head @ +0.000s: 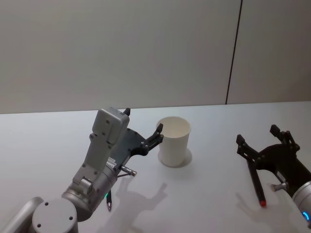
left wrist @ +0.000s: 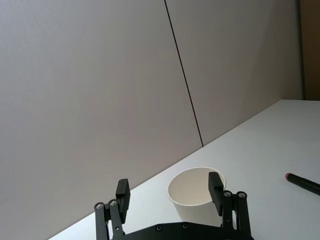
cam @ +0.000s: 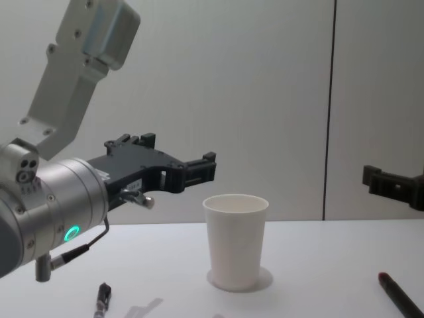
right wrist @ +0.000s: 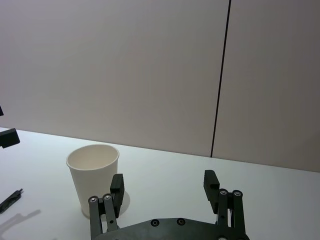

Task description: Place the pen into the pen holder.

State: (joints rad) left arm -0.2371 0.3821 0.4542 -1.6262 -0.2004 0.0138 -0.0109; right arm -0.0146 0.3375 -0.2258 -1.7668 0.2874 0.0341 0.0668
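The pen holder [head: 174, 141] is a white paper cup standing upright mid-table, also the pen holder [cam: 236, 242]. A black pen with a red end [head: 256, 184] lies on the table on the right, below my open right gripper [head: 257, 135]. A second dark pen [head: 109, 200] lies on the left beneath my left arm, seen too as the dark pen [cam: 103, 298]. My left gripper [head: 143, 121] hovers open and empty just left of the cup's rim, above the table. In the left wrist view the cup [left wrist: 192, 192] sits past the open left gripper [left wrist: 169, 195].
A grey panelled wall [head: 146, 48] with a dark vertical seam runs along the table's far edge. The white tabletop [head: 214, 194] is bare between the cup and the right-hand pen.
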